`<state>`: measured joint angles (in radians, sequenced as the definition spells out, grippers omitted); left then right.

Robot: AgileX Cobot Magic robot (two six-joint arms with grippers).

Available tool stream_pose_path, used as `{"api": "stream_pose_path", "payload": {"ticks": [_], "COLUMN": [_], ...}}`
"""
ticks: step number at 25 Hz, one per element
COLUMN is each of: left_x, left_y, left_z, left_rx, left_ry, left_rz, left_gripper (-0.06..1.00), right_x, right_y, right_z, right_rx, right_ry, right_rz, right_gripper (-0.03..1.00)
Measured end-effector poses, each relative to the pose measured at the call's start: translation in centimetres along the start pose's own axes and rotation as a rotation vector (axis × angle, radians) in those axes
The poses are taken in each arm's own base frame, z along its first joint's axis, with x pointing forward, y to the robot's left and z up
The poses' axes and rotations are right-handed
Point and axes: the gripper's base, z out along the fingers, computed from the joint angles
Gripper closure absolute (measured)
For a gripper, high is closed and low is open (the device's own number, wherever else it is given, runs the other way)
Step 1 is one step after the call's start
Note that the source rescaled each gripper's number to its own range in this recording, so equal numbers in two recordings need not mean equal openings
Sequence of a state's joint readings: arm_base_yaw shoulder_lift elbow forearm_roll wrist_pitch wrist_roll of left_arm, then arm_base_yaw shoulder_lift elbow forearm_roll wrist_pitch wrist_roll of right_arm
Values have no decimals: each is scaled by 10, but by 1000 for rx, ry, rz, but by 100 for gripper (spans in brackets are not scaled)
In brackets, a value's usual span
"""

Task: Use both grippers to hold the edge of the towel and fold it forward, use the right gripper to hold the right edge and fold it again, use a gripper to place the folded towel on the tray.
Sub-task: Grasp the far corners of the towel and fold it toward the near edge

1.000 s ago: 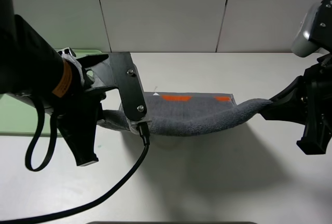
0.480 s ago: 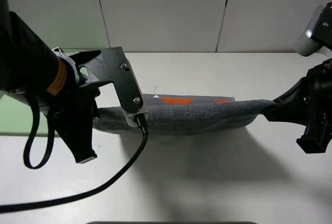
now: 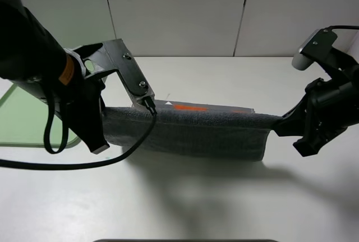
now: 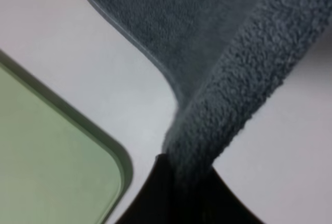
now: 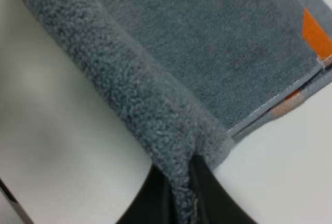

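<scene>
1. The left gripper [image 4: 189,185] is clamped shut on the left end of the towel [image 3: 190,133], and the grey terry hem comes out from between its black fingers.
2. The right gripper [image 5: 181,187] pinches the opposite end in the same way, so the cloth spans taut between the two.
3. The towel's far part lies on the table [image 3: 224,197], with orange patches [image 3: 189,107] showing.
4. The light green tray [image 4: 46,151] sits just beside the towel's left end without touching it. Pale wall panels [image 3: 179,12] stand behind.

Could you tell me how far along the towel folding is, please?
Done: the plain hem is gripped. In hand: left claw and right claw hold the towel raised and stretched, mid first fold. Left: laying it down, folding again, moving it to the tray.
</scene>
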<state>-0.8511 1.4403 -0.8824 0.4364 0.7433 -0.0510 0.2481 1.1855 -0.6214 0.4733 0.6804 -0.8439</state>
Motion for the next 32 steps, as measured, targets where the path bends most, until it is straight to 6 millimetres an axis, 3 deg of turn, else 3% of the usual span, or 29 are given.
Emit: {"api": "stream_pose_path", "payload": {"ticks": [9,18,32], "left_x": [1,-7,-28], "left_y": [19,37,42], "left_z": [38,59,105], "left_rx": [11,4,0], "left_ry": [19,16,73], "left_rz": [-36,-30,43], "left_gripper": [94,94,94], "right_x": [-4,-3,-11], "right_y": [-15,-27,-39], "right_z": [30,57,58], "right_rx": [25,62,188], "right_ry": [33,57,-28], "right_rz": [42,68,36], "right_gripper": [97,97,97]}}
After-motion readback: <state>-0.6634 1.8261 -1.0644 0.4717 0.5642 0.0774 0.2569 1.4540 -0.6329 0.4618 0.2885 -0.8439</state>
